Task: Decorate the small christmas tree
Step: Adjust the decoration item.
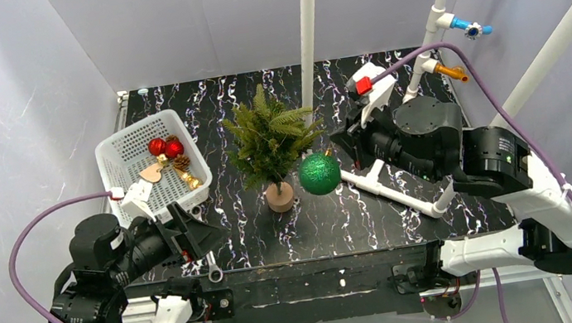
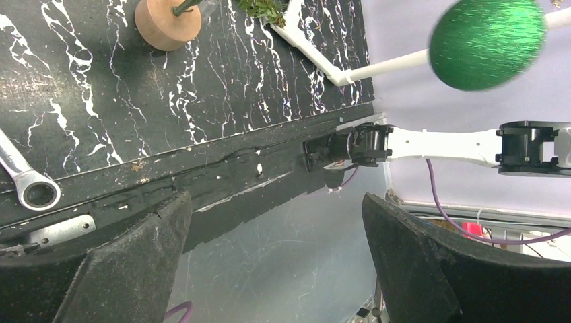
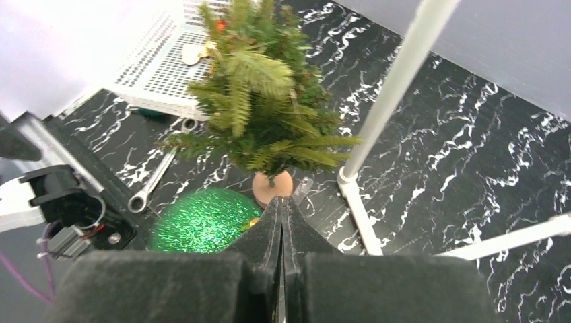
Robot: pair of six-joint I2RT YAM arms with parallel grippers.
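The small christmas tree (image 1: 270, 140) stands upright on its round wooden base (image 1: 279, 197) in the middle of the black marbled table; the right wrist view shows the tree (image 3: 259, 101) just ahead. A glittery green bauble (image 1: 319, 173) hangs in the air to the right of the tree's lower branches. My right gripper (image 1: 337, 148) is shut on its hanger; the bauble (image 3: 202, 219) dangles left of the shut gripper (image 3: 281, 202). My left gripper (image 1: 200, 233) hovers at the table's near-left edge, open (image 2: 273, 202) and empty.
A white basket (image 1: 118, 146) at the left holds red baubles (image 1: 165, 147), a pine cone and gold ornaments. A wrench (image 1: 214, 271) lies at the front edge. A white pipe frame (image 1: 390, 185) lies right of the tree, with an upright pole (image 1: 308, 33) behind.
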